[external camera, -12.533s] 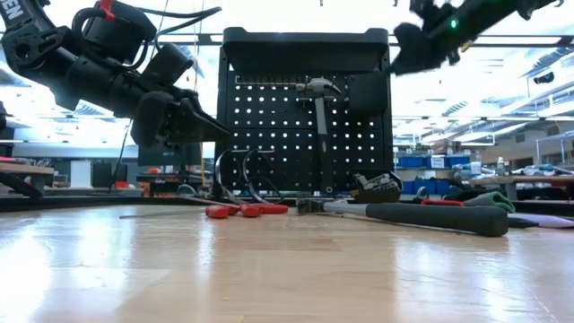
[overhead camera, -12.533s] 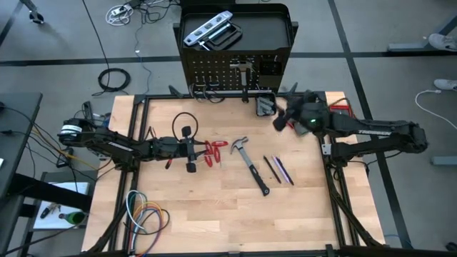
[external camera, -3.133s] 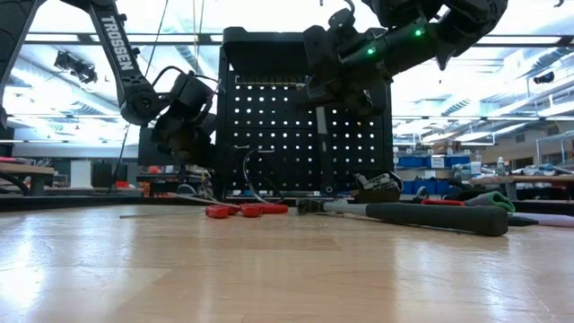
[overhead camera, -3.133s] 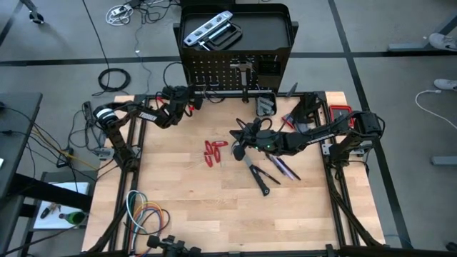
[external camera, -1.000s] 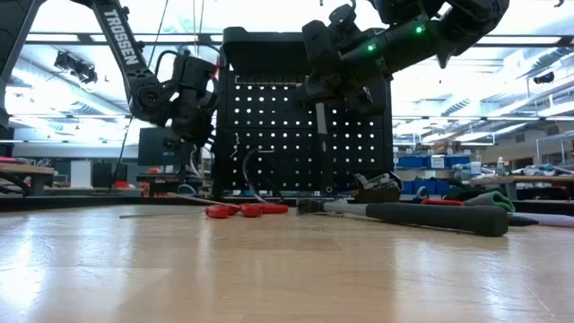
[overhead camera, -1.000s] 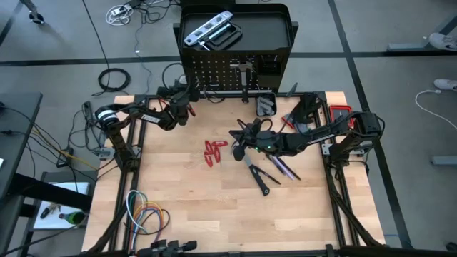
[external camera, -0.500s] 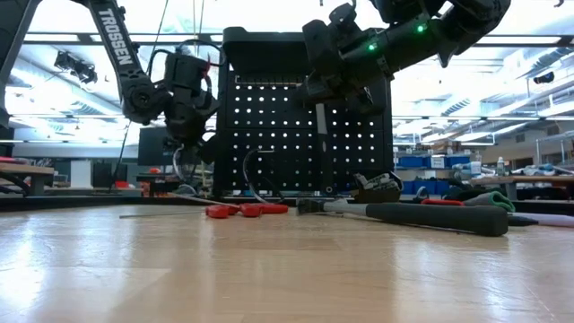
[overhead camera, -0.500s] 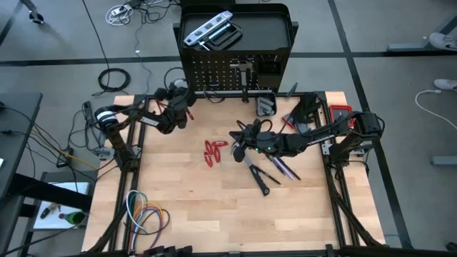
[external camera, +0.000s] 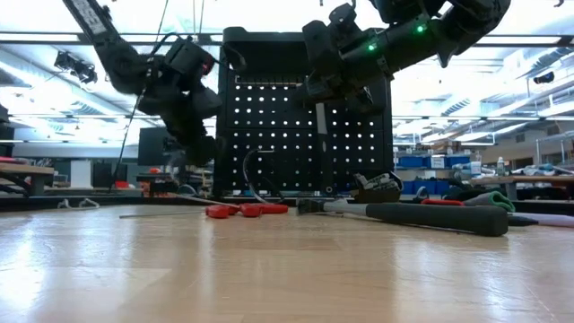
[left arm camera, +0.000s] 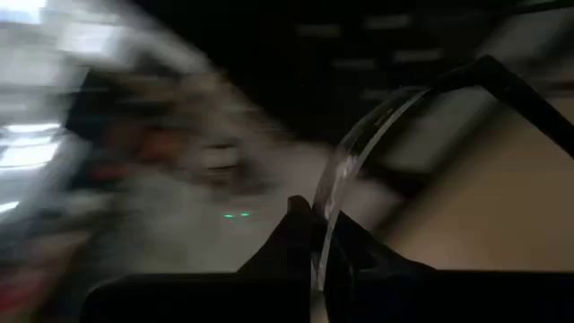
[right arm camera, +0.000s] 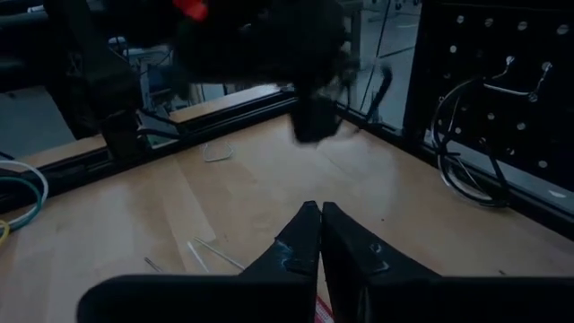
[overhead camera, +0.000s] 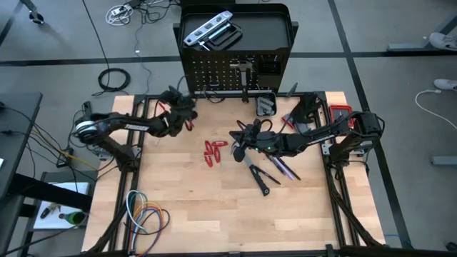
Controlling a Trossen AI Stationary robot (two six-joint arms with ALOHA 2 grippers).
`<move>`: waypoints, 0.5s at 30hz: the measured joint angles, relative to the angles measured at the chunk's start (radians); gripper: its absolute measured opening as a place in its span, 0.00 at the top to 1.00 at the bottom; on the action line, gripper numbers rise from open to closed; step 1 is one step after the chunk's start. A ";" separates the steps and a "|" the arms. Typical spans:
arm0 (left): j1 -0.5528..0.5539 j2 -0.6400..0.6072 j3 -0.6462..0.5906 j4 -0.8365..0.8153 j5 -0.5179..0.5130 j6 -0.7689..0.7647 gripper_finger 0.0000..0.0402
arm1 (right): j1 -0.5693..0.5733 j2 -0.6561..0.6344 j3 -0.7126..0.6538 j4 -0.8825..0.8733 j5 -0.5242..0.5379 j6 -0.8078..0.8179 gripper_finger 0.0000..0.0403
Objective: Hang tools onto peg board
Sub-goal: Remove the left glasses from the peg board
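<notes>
At the table's [overhead camera: 214, 214] 12 o'clock edge stands the peg board [overhead camera: 221, 75], with one hammer [external camera: 318, 117] hanging on its face and a silver level [overhead camera: 207, 30] lying in the tray on top. Toward 11 o'clock, just beside the board's lower corner, the left gripper [overhead camera: 182, 113] hangs above the wood; in its wrist view the fingertips [left arm camera: 300, 238] are pressed together on a thin curved metal strip [left arm camera: 345, 170], though what tool that strip belongs to cannot be told. Near the table's centre the right gripper [overhead camera: 239, 148] hovers with its fingers [right arm camera: 305, 233] pressed together on nothing. At its 9 o'clock the red-handled screwdrivers [overhead camera: 213, 152] lie flat on the wood. At its 5 o'clock lies a second hammer [overhead camera: 255, 171], and the dark screwdrivers [overhead camera: 278, 168] lie just beside that hammer at 3 o'clock.
</notes>
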State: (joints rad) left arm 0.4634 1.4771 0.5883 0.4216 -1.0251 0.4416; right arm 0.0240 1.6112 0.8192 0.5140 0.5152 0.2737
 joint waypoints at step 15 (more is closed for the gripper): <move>0.032 -0.125 0.195 -0.935 0.769 -0.247 0.98 | -0.001 0.000 0.000 -0.011 0.000 -0.004 0.96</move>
State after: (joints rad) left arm 0.4953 1.3525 0.7835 -0.5134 -0.2556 0.1942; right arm 0.0231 1.6112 0.8192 0.5034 0.5152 0.2695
